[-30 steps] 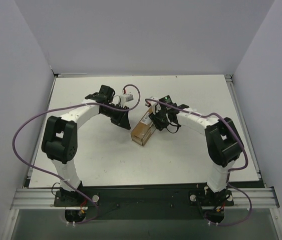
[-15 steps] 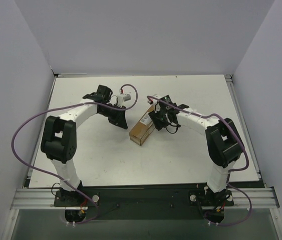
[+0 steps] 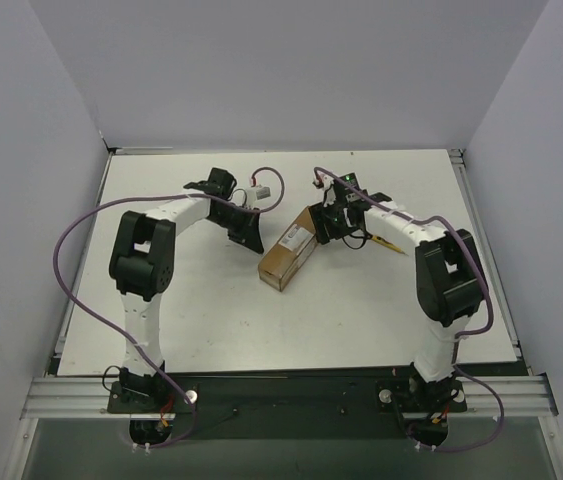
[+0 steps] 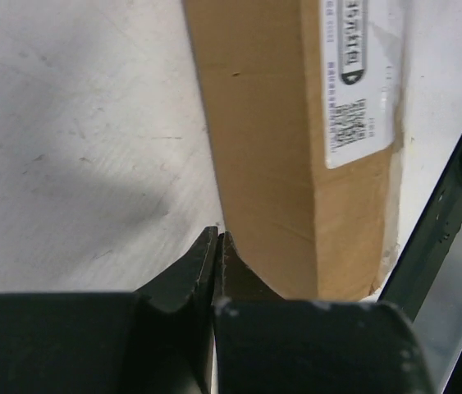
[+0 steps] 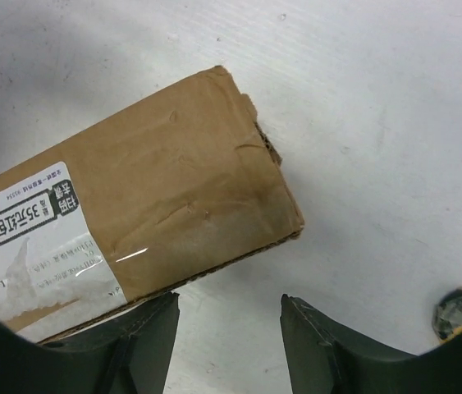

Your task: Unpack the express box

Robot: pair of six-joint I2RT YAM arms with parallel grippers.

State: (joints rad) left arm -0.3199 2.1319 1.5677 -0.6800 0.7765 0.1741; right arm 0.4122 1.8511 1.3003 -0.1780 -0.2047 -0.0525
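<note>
Oblong brown cardboard express box [image 3: 288,255], white label [image 3: 296,240] up, lies mid-way on white desk [image 3: 181,310], long axis near-left to far-right. Beside it, left gripper [image 4: 217,246] pressed together, empty. At far end, right gripper [image 5: 229,300] spread. Open desk all around, except for a yellow cutter to the right.

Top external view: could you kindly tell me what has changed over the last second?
The right gripper opened its fingers and pulled back off the small brown cardboard express box, uncovering its white label. The left gripper shut empty beside the box. The box stayed put.
</note>
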